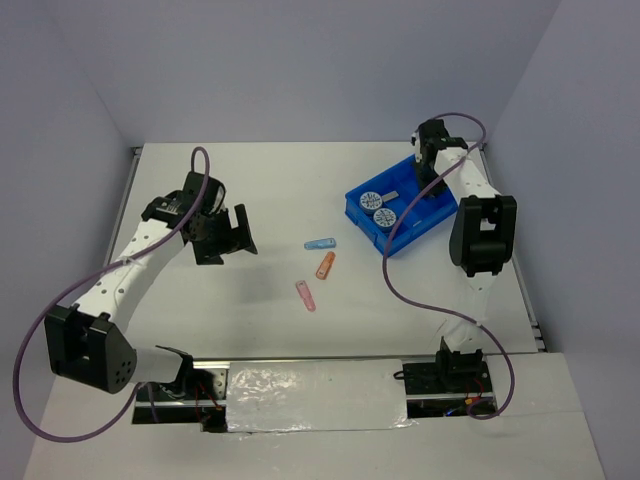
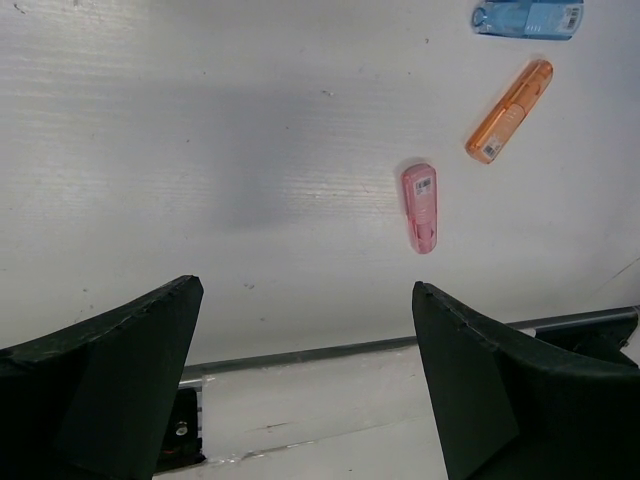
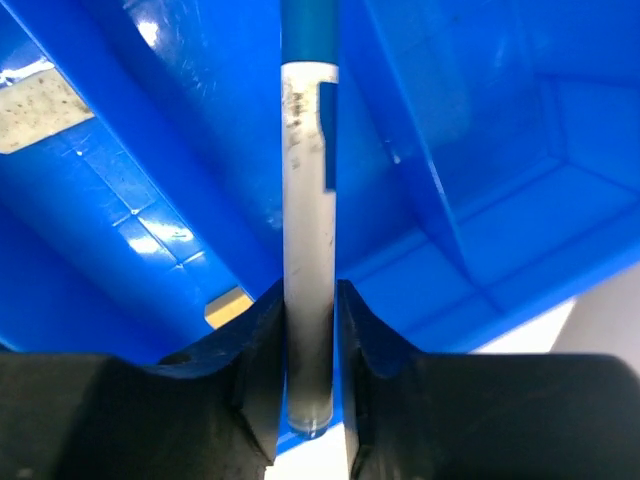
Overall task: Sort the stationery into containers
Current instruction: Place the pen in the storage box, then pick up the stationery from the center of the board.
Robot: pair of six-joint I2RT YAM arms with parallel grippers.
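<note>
Blue-white pen is pinched between the fingers of the right gripper; jaws closed tight on the clear barrel, blue end pointing toward the wrist camera, above the bright blue tray; the pen lies at an angle to the tray's divider walls, and I cannot tell whether its tip touches the plastic; a tan eraser lies in a compartment off to the left of the pen.

From above, the right gripper hangs over the far end of the tray, which sits at an angle on the far right of the white surface; two round-faced blue boxes and lie side by side in its left part, the eraser just beside them.

Out on the surface, well apart from the tray, three slim pieces lie loose near the middle: blue piece, orange piece, pink piece; none touching another.

Over on the left, the left gripper hovers above bare surface, jaws spread wide and holding nothing; its wrist camera shows the pink piece beyond the gripper, the orange piece further out, the blue piece at the top edge.
</note>
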